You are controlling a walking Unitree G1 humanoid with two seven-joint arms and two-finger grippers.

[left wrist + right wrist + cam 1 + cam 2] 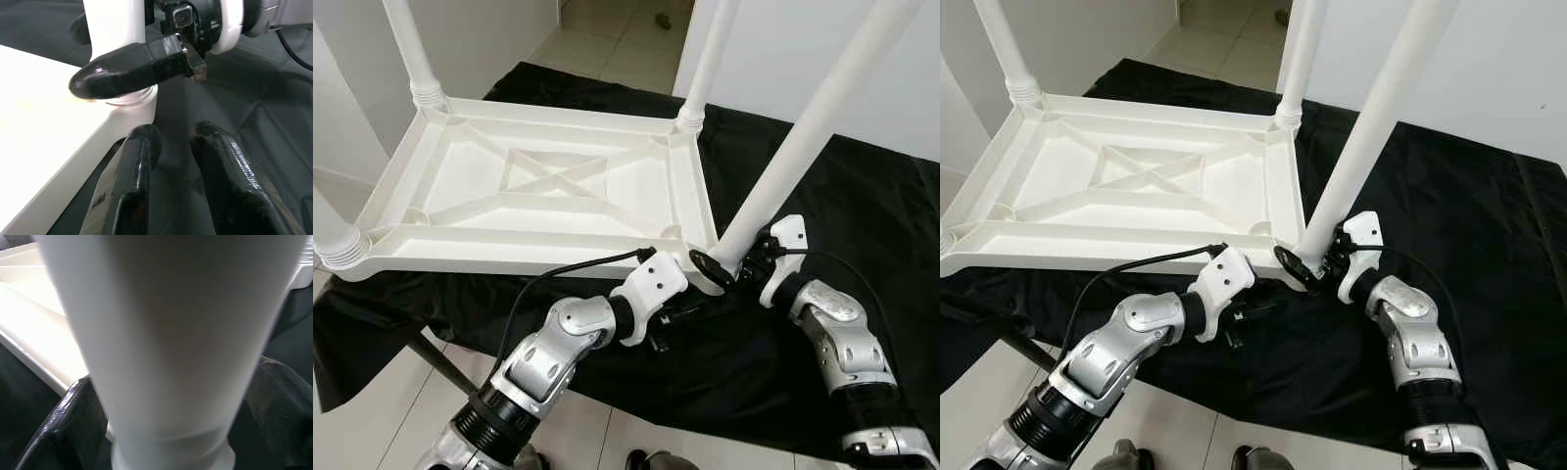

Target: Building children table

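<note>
Nearest the camera, both silver arms reach up toward the same corner of the upturned white children table [548,191], the corner closest to the robot on its right side.

The left hand [168,147] sits just under and in front of that corner, its two black fingers [129,181] close together with only a narrow gap between them and nothing held. They lie against the black cloth [862,196], right beside the table's edge.

The right hand [722,266] is at the base of the near-right leg [803,137], just where the leg meets the corner socket. Its fingers [73,416] stand one on each side of the white tube, clasping it. In the left wrist view one right finger crosses in front of the leg's foot, pressed against it.

The leg itself rises from that corner and stands upright like the others.

Beyond the corner, the table lies underside up on the cloth-covered surface, its ribbed frame and diagonal cross braces showing. A second leg [710,59] stands at the far-right corner, a third [411,49] at the far-left corner, and a fourth leg [333,230] at the near-left corner.

Past the table, the tiled floor [617,39] runs between white walls.
</note>
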